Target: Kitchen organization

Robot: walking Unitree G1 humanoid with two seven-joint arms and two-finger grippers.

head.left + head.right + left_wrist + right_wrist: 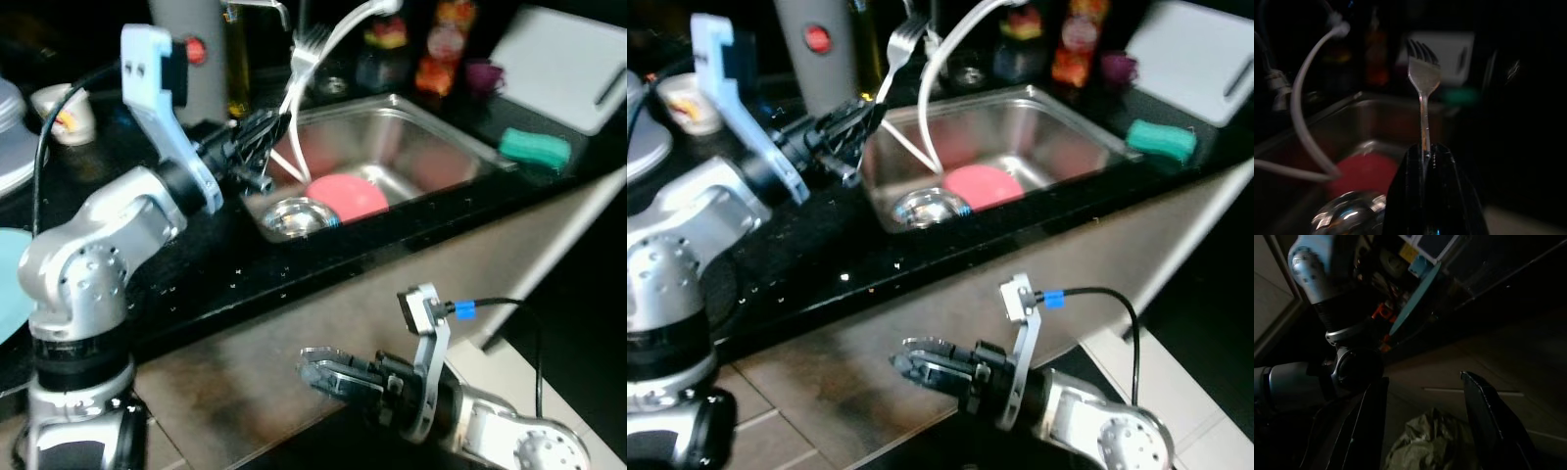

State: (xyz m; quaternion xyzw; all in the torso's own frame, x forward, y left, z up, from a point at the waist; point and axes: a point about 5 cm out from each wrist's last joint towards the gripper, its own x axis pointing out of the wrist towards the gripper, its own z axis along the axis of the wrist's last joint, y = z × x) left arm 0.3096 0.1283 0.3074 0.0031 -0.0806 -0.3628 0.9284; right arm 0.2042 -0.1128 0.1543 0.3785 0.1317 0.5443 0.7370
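A: Holding a fork (300, 61) upright, the left tool (263, 130) is clamped on the lower handle, tines up, above the left rim of the sink (446, 132).

B: What's under it?

A: Steel basin w/ a pink plate (348, 196) and a metal bowl (293, 216) inside; a white hose (338, 39) loops down into it. Black table (225, 274) all round, green sponge (535, 147) on it to the right of the sink.

B: How will the fork handle?

A: I'd judge it light, stiff, slick metal. Thin handle, so it could swivel or slip betw. the fingers. Grip sits low on the handle, leaving most of the length free; nearer the middle would prob. steady it. Wrist view shows the fingers (1447, 196) closed tight w/ the handle pinched between.

B: And the other arm?

A: Right tool (921, 367) hangs low in front of the cabinet, just above table level, fingers apart, holding nothing. A crumpled greenish thing (1432, 443) lies on the floor beyond it; can't tell what it is.
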